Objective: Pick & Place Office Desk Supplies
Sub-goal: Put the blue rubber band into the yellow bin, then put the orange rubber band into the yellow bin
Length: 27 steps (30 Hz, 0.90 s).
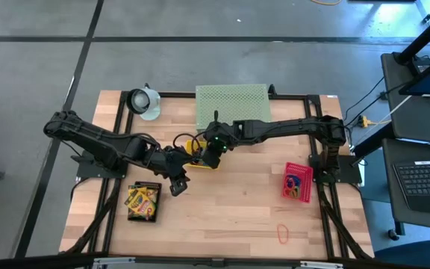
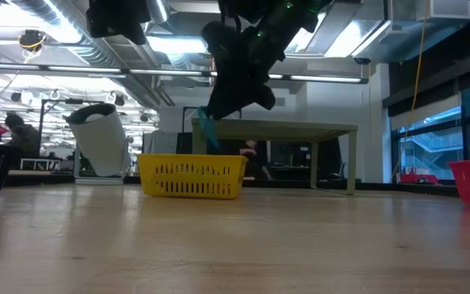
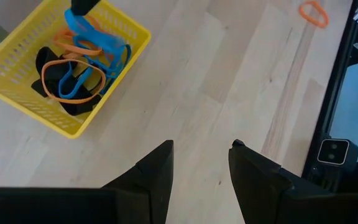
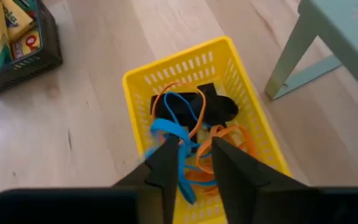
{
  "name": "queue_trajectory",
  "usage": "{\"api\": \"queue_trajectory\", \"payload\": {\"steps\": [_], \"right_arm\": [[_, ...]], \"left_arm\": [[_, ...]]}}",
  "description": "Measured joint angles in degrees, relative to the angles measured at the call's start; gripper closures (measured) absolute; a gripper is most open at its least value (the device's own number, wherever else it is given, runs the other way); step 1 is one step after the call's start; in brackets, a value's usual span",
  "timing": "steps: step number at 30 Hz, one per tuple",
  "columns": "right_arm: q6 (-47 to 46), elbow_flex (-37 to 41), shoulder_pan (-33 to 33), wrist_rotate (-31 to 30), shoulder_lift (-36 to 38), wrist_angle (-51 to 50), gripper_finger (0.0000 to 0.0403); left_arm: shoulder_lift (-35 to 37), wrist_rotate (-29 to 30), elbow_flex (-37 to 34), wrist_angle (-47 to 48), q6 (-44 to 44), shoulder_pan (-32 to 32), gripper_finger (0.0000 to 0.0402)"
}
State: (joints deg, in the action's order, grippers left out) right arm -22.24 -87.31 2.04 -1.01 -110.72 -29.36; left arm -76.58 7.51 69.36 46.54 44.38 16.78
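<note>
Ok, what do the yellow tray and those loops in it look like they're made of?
Yellow tray: looks like moulded plastic, judging by its walls of regular rectangular slots. Blue loops and orange loops: thin, limp, curling bands lying draped over each other, probably rubber with a matte finish.

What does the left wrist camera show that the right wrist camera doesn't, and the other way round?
Only the left wrist view: the left gripper, open over bare wood, and an orange loop lying loose on the table near its edge.

Only the right wrist view: a black mesh tray holding crayon boxes, and a leg of the pale green shelf.

Both: the yellow tray with blue loops, orange loops and black straps inside.
</note>
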Motion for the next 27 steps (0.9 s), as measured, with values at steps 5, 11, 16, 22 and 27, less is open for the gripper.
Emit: {"api": "queue_trajectory", "payload": {"steps": [5, 11, 16, 22, 27], "right_arm": [[-2.5, 0.0, 0.0, 0.0, 0.0, 0.2, 0.0268], [-2.6, 0.0, -0.4, 0.9, 0.3, 0.2, 0.0263], [-1.5, 0.0, -2.9, 3.8, 3.3, -1.1, 0.0276], [-0.3, 0.0, -10.7, 5.1, 6.2, -15.6, 0.0296], [-9.0, 0.0, -20.1, 2.8, 7.4, -25.5, 0.0311]], "left_arm": [[0.0, 0.0, 0.0, 0.0, 0.0, 0.0, 0.0254], [0.0, -0.1, 0.0, 0.0, 0.0, 0.0, 0.0254], [0.0, -0.2, 0.0, 0.0, -0.1, 0.2, 0.0254], [0.0, -1.8, 0.0, 0.5, -3.2, 1.9, 0.0254], [0.0, 1.5, 0.0, 0.4, -3.3, 3.2, 0.0254]]}}
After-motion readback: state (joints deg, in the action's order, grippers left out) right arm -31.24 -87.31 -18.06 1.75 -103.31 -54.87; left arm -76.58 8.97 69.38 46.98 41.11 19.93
